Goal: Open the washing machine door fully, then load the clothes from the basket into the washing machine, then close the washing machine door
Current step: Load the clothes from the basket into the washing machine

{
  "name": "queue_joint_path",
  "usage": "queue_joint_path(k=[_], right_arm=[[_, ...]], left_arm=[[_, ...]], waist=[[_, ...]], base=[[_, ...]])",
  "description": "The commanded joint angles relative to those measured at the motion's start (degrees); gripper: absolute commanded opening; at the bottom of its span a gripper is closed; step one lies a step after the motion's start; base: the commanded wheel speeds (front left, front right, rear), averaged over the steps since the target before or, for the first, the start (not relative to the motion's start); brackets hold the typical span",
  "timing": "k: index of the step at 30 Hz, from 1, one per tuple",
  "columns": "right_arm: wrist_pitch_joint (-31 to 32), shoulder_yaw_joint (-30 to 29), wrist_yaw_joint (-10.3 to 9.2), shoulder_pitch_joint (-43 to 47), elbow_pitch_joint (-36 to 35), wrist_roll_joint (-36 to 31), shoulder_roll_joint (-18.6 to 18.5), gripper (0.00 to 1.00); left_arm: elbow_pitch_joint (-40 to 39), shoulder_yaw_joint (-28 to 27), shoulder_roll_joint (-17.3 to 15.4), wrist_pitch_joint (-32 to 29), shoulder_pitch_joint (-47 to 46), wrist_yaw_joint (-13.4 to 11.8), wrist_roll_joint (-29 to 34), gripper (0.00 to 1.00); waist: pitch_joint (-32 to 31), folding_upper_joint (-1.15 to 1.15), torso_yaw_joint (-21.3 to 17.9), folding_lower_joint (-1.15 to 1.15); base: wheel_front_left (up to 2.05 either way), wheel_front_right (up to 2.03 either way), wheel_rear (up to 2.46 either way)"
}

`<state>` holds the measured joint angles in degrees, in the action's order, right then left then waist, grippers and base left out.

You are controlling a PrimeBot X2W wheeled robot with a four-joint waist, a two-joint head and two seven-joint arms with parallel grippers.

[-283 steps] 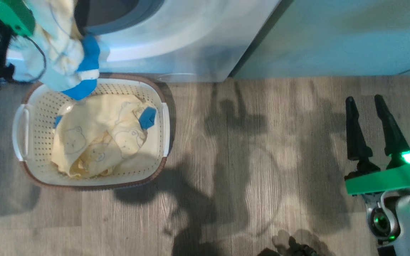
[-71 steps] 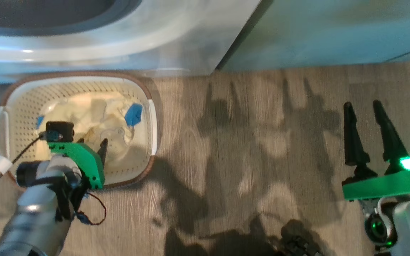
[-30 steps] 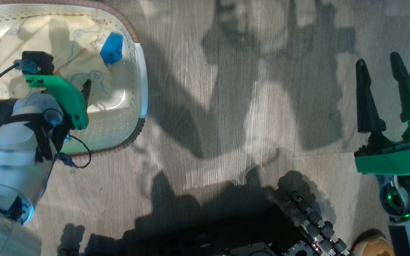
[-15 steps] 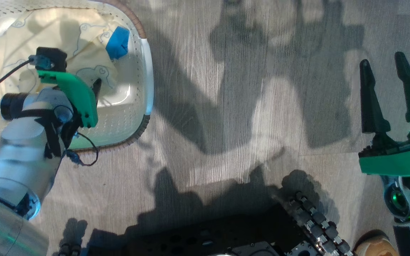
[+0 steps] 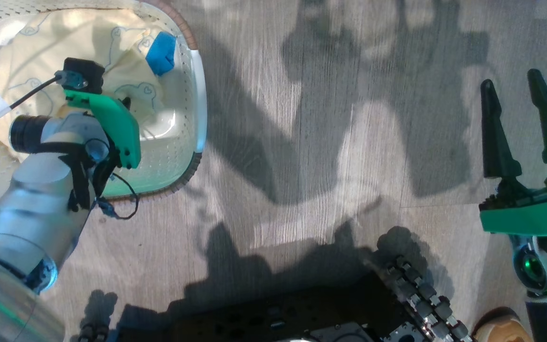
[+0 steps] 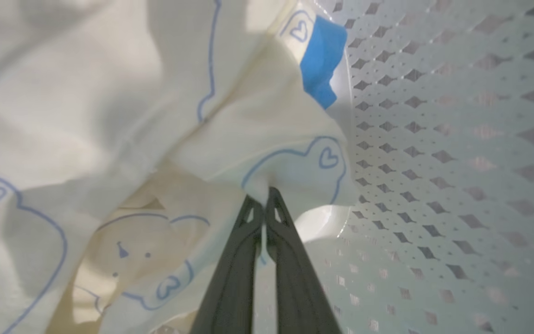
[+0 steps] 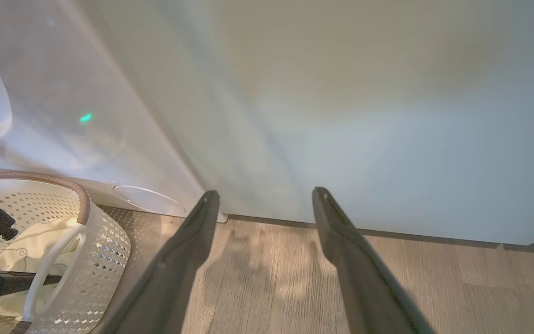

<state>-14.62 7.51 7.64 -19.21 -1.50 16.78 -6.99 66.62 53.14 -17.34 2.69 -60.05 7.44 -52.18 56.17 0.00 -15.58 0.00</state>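
left gripper (image 6: 261,197) down inside the basket (image 5: 198,118), fingers (image 6: 234,269) pressed together, pinching a fold of the clothes (image 6: 109,83). clothes lie in the basket. right gripper (image 5: 510,78) spread, empty, well apart over the floor (image 5: 325,142).

The basket (image 5: 197,118) ran off the head view's top and left edges. There the left arm (image 5: 41,190) covered part of the clothes (image 5: 45,52) and nearly all of the left gripper's 2 fingers. In the right wrist view the washing machine (image 7: 63,93) was cut off at the top and left.
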Motion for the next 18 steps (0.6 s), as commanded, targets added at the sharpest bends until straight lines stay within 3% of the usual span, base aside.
queue_joint_path(k=[1, 9, 18], right_arm=[[-0.4, 1.0, -0.15, 1.8, -1.1, -0.1, -0.9, 1.00], [-0.4, 2.0, -0.15, -0.3, -0.1, 0.5, 0.1, 1.00], [-0.4, 2.5, -0.15, 0.0, 1.9, 1.1, 0.6, 1.00]], left_arm=[[-0.9, 0.2, -2.1, 1.3, 0.6, 0.0, -0.9, 0.00], [-2.4, 2.6, -3.7, 5.7, 1.7, 0.0, -3.8, 0.00], [-3.4, 4.7, -3.8, 10.9, 6.9, 0.0, -7.9, 0.00]], waist=[[-0.2, 0.00, -0.1, 0.00], [-1.9, 0.00, -0.5, 0.00], [-10.3, 0.00, 0.5, 0.00]], base=[[0.00, 0.00, 0.00], [0.00, 0.00, 0.00], [0.00, 0.00, 0.00]])
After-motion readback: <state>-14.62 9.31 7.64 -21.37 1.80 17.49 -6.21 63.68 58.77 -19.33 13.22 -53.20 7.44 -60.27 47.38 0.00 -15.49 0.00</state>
